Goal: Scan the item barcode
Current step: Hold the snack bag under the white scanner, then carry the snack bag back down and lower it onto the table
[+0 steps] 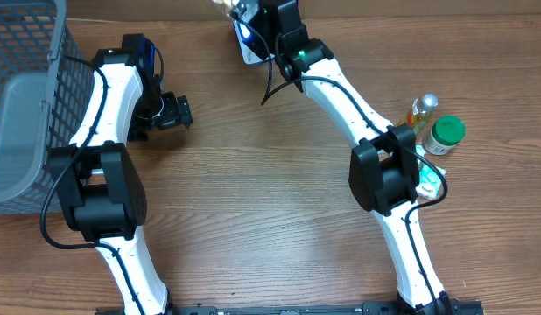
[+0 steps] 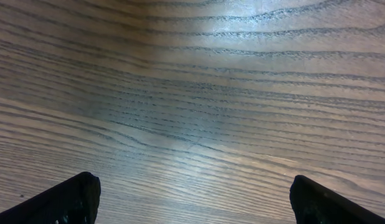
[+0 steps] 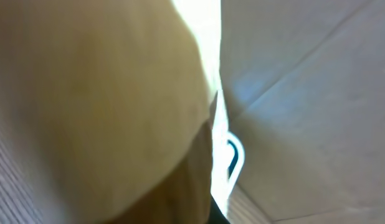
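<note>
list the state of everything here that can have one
left hand: open, empty, over bare table
right hand: shut, at the table's far edge
white and blue item: right by the right hand, unclear whether gripped
small bottle: upright, cap on
green-lidded jar: upright, lid on
basket: upright, at the table's left edge

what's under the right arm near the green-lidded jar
A white and teal packet pokes out from under the arm; the arm covers the rest, so its full shape and any barcode are hidden.
</note>
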Robot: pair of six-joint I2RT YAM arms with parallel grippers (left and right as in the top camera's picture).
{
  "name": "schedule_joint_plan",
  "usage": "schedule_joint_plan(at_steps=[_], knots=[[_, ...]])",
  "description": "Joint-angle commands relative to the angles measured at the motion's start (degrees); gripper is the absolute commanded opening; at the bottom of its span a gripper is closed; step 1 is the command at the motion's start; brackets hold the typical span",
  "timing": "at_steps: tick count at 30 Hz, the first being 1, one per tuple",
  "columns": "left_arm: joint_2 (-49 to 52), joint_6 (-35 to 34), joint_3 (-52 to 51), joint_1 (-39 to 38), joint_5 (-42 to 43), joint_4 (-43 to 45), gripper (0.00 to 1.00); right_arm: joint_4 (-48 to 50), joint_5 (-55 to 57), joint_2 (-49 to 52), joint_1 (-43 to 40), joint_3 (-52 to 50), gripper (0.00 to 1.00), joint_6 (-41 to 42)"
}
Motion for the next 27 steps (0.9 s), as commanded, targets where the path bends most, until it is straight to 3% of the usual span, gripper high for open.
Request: schedule_joint_plan(at_steps=[1, 12, 20, 25, 27], knots=[[-2.27, -0.39, 0.9, -0.09, -0.37, 0.04, 0.99, -0.55, 0.85, 1.46, 0.24, 0.5, 0.04, 0.22], [-2.27, -0.39, 0.9, -0.09, -0.37, 0.04, 1.0, -3.93, -1.27, 1.44, 0.28, 0.5, 0.04, 0.37], [-2.27, -0.39, 0.9, -0.09, -0.37, 0.02, 1.0, -0.13, -1.05, -6.29, -0.81, 2.93, 0.04, 10.38], [-2.27, -0.39, 0.9, -0.09, -0.37, 0.04, 1.0, -6.78, -1.09, -14.67, -1.88, 2.95, 0.04, 11.06], [-2.27, -0.39, 0.9, -0.09, -0.37, 0.04, 1.0, -14.93, -1.51, -18.56, -2.69, 2.95, 0.04, 14.36]])
